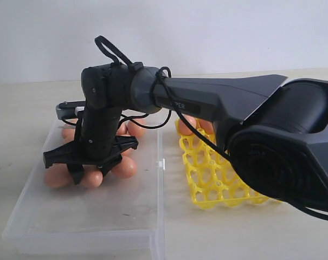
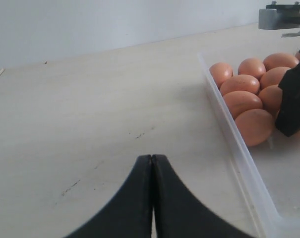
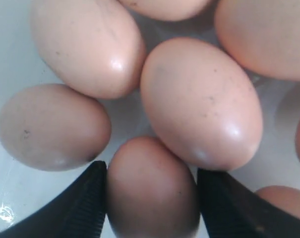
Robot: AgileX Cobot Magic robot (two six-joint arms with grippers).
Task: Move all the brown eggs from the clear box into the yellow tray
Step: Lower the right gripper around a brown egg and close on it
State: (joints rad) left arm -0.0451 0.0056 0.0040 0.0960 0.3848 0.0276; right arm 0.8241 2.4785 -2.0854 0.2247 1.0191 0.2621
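Over the box (image 1: 33,216), the right gripper (image 3: 150,198) straddled an egg (image 3: 152,191) with jaws apart, needing next to close; the left gripper's (image 2: 151,168) jaws were together.

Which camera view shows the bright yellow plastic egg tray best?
The exterior view: the bright yellow plastic egg tray lies beside the clear box, partly hidden by the right arm. Neither wrist view shows it.

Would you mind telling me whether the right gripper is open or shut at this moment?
Open. In the right wrist view, the right gripper has its two black fingers spread on either side of a brown egg in the clear box.
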